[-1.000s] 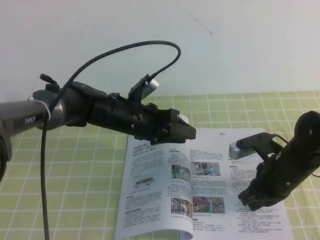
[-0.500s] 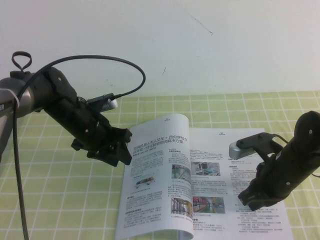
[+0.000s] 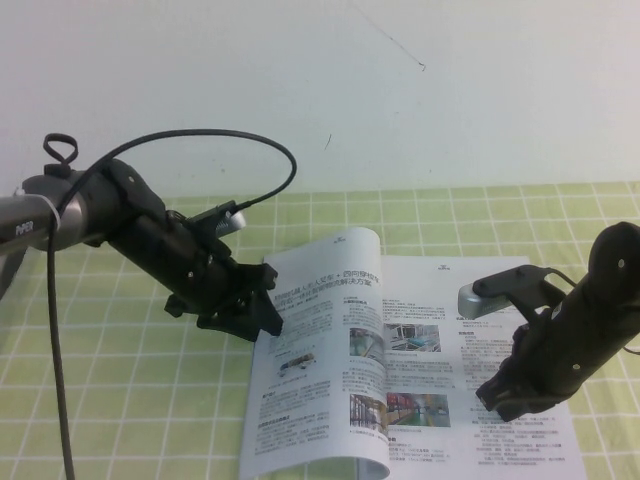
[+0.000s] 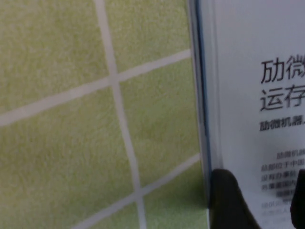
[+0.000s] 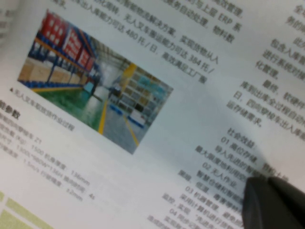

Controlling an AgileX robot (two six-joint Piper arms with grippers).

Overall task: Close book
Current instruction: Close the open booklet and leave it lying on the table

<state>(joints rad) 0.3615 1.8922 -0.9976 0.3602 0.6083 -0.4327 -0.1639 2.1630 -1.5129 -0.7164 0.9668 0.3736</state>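
An open book [image 3: 400, 360] lies on the green checked cloth, its left page [image 3: 320, 340] curling upward at the far end. My left gripper [image 3: 262, 310] sits low at that page's outer left edge. In the left wrist view, that gripper [image 4: 264, 205] is open, its dark fingers [image 4: 228, 200] apart over the printed page [image 4: 257, 95] just inside the edge. My right gripper [image 3: 497, 398] rests on the right page [image 3: 500, 300]. In the right wrist view, the gripper [image 5: 274, 202] is shut, its tips touching the text beside a warehouse photo [image 5: 95, 81].
The green cloth with white grid lines [image 3: 120, 380] covers the table up to a white wall [image 3: 450, 100] at the back. A black cable [image 3: 180, 140] loops above the left arm. A silver camera [image 3: 478, 300] sticks out from the right wrist.
The left arm swung from above the book's far end out to the left, then came down to the left page's outer edge. The right arm has stayed on the right page.
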